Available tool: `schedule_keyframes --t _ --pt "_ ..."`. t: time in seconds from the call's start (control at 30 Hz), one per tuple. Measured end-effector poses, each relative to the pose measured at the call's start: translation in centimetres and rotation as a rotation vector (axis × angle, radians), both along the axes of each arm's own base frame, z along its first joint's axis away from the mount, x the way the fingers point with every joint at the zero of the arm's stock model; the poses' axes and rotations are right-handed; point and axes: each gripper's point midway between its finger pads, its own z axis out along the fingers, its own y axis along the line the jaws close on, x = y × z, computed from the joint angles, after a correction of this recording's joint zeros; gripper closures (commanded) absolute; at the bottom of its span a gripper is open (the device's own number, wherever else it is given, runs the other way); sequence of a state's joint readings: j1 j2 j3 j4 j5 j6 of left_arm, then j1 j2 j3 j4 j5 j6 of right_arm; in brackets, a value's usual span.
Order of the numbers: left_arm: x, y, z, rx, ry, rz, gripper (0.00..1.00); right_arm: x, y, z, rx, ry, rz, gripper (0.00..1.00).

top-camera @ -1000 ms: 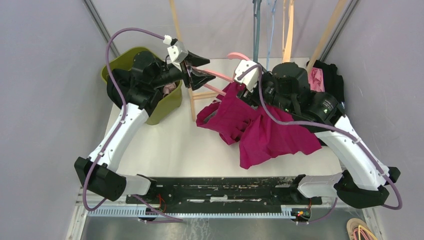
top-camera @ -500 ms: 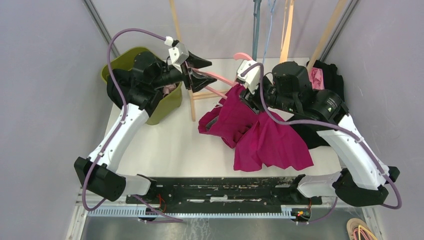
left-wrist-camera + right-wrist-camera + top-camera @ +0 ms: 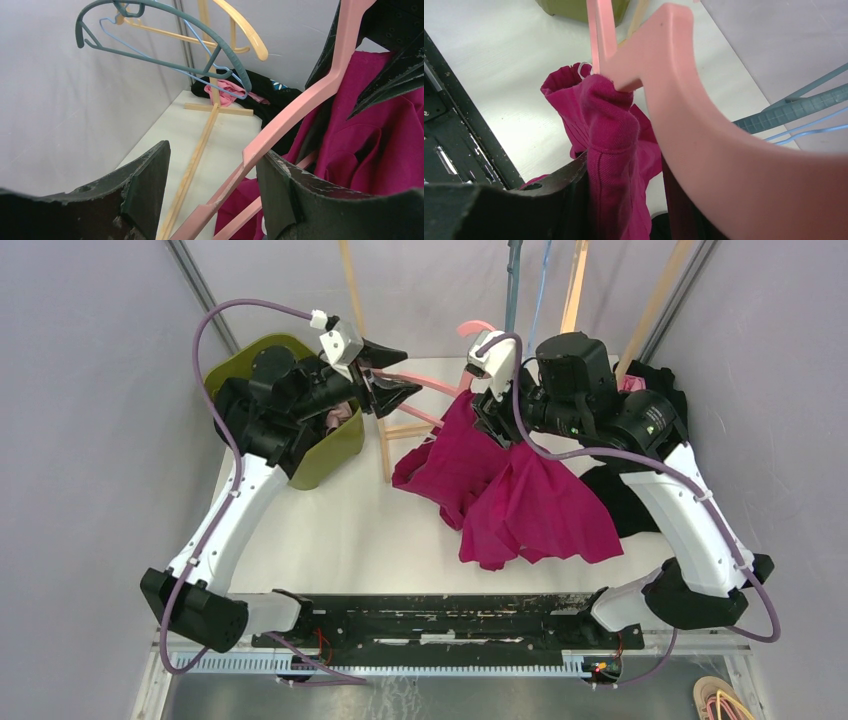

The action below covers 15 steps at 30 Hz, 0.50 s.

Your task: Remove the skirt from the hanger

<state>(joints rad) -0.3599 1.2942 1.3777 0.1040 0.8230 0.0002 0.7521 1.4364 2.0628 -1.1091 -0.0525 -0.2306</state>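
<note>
The magenta skirt (image 3: pixel 520 505) hangs from the pink hanger (image 3: pixel 420 383), and its lower part hangs free above the table. My right gripper (image 3: pixel 487 405) is shut on the skirt's waistband (image 3: pixel 609 125), just below the hanger's hook (image 3: pixel 684 100). My left gripper (image 3: pixel 388 380) is open around the hanger's arm. In the left wrist view the pink arm (image 3: pixel 300 110) passes between the spread fingers (image 3: pixel 214 150) and rests against the right finger (image 3: pixel 280 190). The skirt (image 3: pixel 380 145) shows behind it.
A green bin (image 3: pixel 330 455) stands at the back left under the left arm. A wooden rack post (image 3: pixel 383 440) rises between bin and skirt. Teal, blue and yellow hangers (image 3: pixel 200 45) hang on the rack. Black and pink clothes (image 3: pixel 655 390) lie at the back right.
My right gripper has shifted only slightly with the waistband, and the skirt hangs much as before. My left gripper and the hanger have shifted slightly left and up.
</note>
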Motion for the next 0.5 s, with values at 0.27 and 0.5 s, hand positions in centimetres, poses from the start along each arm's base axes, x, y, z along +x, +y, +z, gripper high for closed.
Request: schedule_keyframes --t 0.27,0.5 --pt "0.01 0.49 0.11 -0.008 -0.001 0.038 0.97 -0.07 0.33 0.1 0.02 -0.006 0.014 0.99" --pt "0.3 0.56 0.13 -0.011 0.001 0.054 0.97 -0.05 0.61 0.75 0.059 -0.03 0.02 0.99"
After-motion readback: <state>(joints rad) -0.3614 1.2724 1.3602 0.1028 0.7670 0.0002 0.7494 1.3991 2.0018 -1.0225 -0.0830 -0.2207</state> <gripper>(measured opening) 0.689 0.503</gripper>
